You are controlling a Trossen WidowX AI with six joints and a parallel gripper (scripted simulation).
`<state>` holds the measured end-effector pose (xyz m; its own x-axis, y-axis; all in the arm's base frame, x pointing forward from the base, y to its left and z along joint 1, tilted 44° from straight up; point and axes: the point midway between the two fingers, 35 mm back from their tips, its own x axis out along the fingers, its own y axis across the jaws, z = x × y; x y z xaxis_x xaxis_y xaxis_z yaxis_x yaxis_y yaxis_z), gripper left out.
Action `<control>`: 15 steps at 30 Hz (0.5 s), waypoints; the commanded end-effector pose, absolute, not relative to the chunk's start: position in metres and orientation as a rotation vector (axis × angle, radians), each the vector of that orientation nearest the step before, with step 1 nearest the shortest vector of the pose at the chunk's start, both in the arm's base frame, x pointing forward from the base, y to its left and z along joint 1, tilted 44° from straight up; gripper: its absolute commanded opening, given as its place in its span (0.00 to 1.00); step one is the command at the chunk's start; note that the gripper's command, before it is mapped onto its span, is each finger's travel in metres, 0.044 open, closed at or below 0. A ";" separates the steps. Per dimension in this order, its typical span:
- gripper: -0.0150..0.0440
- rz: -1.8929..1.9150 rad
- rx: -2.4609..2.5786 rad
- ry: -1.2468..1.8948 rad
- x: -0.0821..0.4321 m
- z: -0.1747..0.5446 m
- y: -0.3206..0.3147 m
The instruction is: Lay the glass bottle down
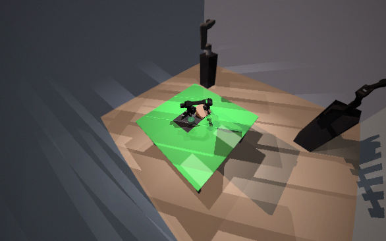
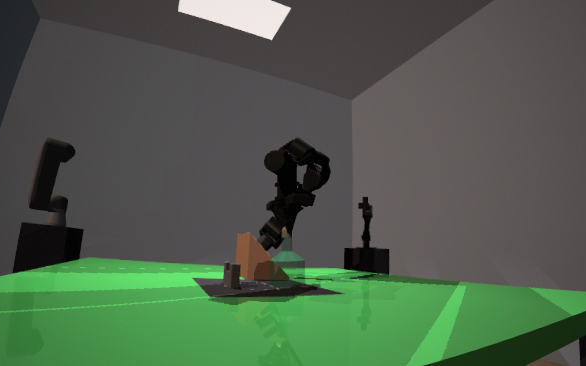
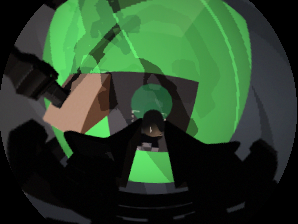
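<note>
- The end effector [image 1: 190, 115] [image 2: 286, 232] [image 3: 153, 121] is closed around the neck of the glass bottle [image 1: 191, 120] [image 2: 288, 262] [image 3: 151, 99], its fingers pointing down
- The green bottle is upright, with its light brown top between the fingers; it is not lying in the rest
- From the wrist, its round body shows against the dark mat [image 1: 188, 128] [image 2: 218, 290] [image 3: 187, 95]; whether its base touches down, I cannot tell
- The grey U-shaped rest [image 2: 231, 276] [image 3: 147, 147] stands on the mat, apart from the bottle
- Pale dashes of the outline [image 2: 263, 286] [image 3: 134, 116] show on the mat, partly hidden
- An orange-brown wedge [image 1: 201, 112] [image 2: 251, 257] [image 3: 80, 105] stands near the bottle
- The tabletop [image 1: 176, 141] [image 2: 143, 320] [image 3: 215, 65] is bright green and carries the mat
</note>
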<state>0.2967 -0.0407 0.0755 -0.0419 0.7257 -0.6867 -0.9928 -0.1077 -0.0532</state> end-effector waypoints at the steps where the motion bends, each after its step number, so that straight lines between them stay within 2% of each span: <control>1: 0.46 1.567 -0.676 0.530 0.298 0.071 -0.049; 15: 0.46 1.574 -0.654 0.512 0.298 0.067 -0.055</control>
<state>0.2977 -0.0471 0.0715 -0.0454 0.7435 -0.6671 -0.9929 -0.1070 -0.0516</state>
